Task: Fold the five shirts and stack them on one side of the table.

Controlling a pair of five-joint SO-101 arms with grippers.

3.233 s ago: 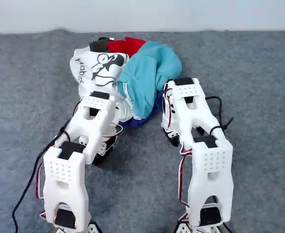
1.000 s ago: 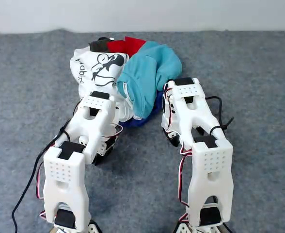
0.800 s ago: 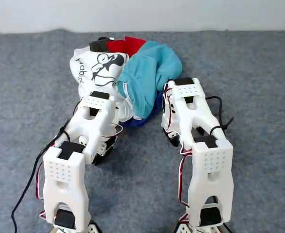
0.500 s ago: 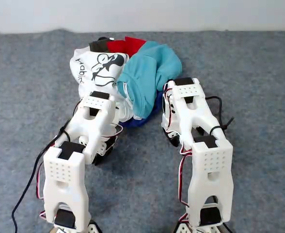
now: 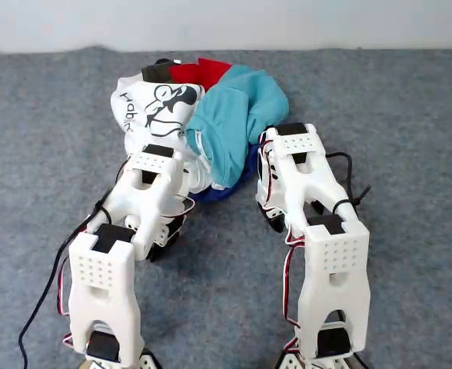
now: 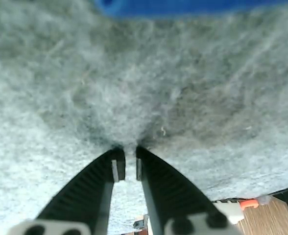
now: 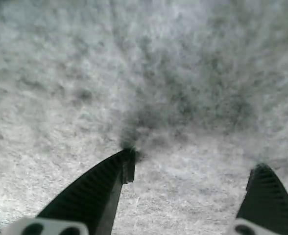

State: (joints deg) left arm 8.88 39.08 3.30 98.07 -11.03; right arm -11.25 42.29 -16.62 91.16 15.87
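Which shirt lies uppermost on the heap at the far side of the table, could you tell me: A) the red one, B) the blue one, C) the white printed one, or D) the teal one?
D: in the high view the teal shirt drapes over the edges of the white printed shirt and the red shirt, with the blue shirt peeking out from beneath it.
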